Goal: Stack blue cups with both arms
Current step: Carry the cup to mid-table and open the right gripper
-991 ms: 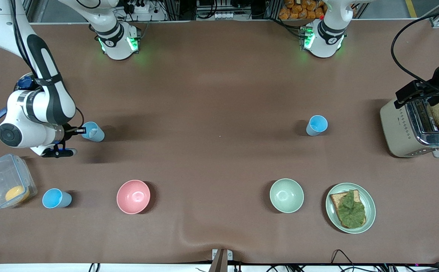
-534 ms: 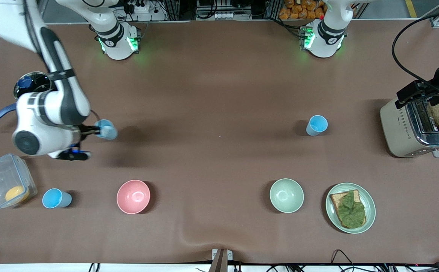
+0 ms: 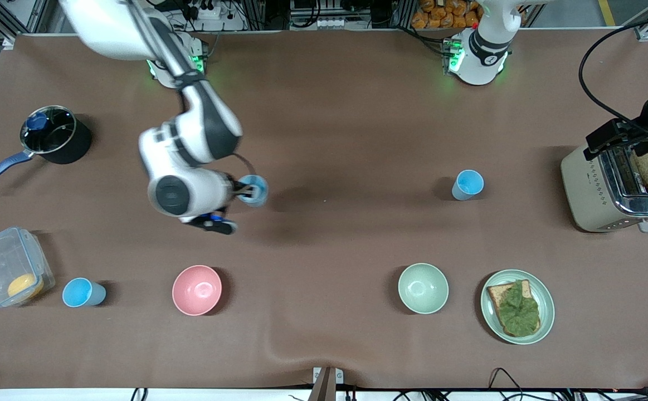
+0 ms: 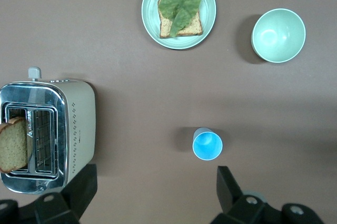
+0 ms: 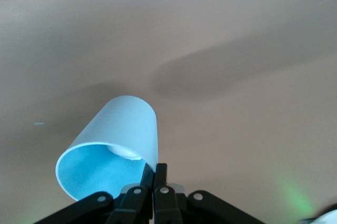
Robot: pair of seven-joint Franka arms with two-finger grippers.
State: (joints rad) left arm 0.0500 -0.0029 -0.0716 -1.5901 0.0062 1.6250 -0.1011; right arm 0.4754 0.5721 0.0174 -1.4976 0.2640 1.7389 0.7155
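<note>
My right gripper (image 3: 243,191) is shut on the wall of a light-blue cup (image 3: 255,190), one finger inside the rim and one outside. The cup (image 5: 113,147) hangs tilted on its side above the bare table, and the right gripper (image 5: 159,175) pinches its rim. A second blue cup (image 3: 467,185) stands upright toward the left arm's end of the table, also seen as cup (image 4: 207,144). A third blue cup (image 3: 83,293) stands beside the clear box. My left gripper (image 3: 616,135) waits open, high over the toaster, holding nothing (image 4: 154,192).
A toaster (image 3: 608,192) with a bread slice stands at the left arm's end. A green plate (image 3: 546,312) with toast and lettuce, a green bowl (image 3: 423,288) and a pink bowl (image 3: 196,289) lie nearer the front camera. A pot (image 3: 50,136) and a clear box (image 3: 9,267) are at the right arm's end.
My right arm has swung from its end of the table toward the middle, carrying the blue cup with it. The left arm has not moved.
</note>
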